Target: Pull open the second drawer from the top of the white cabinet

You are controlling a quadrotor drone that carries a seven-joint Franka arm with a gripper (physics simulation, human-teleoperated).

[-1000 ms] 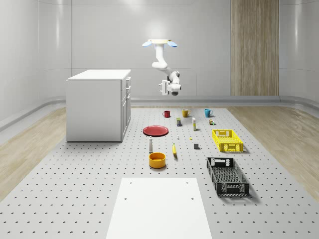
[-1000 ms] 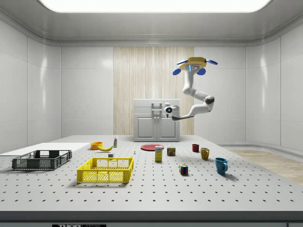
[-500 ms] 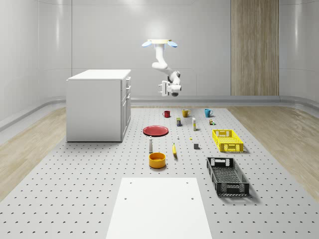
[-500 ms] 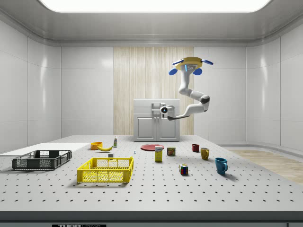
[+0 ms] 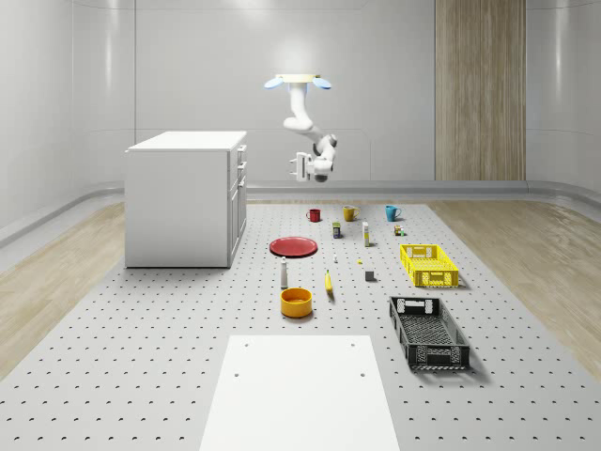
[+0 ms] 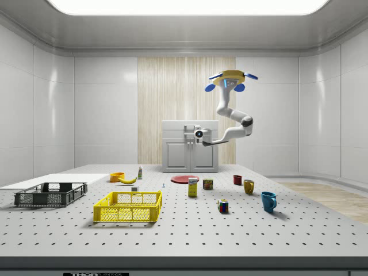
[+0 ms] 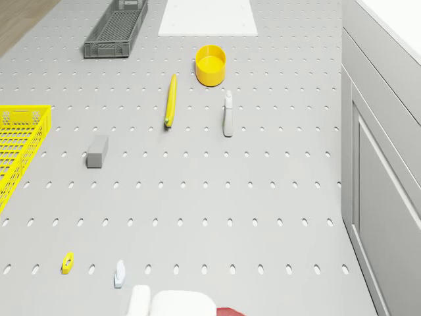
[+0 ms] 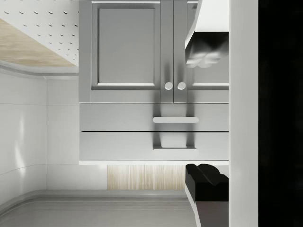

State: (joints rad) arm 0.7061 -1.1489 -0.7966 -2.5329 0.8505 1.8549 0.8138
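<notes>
The white cabinet (image 5: 186,199) stands at the whole-scene view's left, its front facing right. In the wrist view the cabinet front (image 8: 127,47) appears inverted, with the second drawer (image 8: 118,117) and its bar handle (image 8: 175,120) between the top drawer (image 8: 118,146) and the two doors. The drone (image 5: 297,82) hovers in the air to the right of the cabinet, above the red plate (image 5: 293,246). My gripper (image 5: 299,167) hangs at drawer height, a short gap away from the front, pointing at it. It is open, with nothing between the fingers (image 8: 207,182).
On the pegboard floor lie an orange bowl (image 5: 296,302), a banana (image 5: 329,282), a bottle (image 5: 284,273), three cups (image 5: 349,213), a yellow crate (image 5: 428,264), a black crate (image 5: 427,331) and a white mat (image 5: 299,390). The drone view has the cabinet front (image 7: 388,197).
Drone and arm have shifted toward the cabinet, to the whole-scene view's left. The gripper is now closer to the drawer fronts, at the same height.
</notes>
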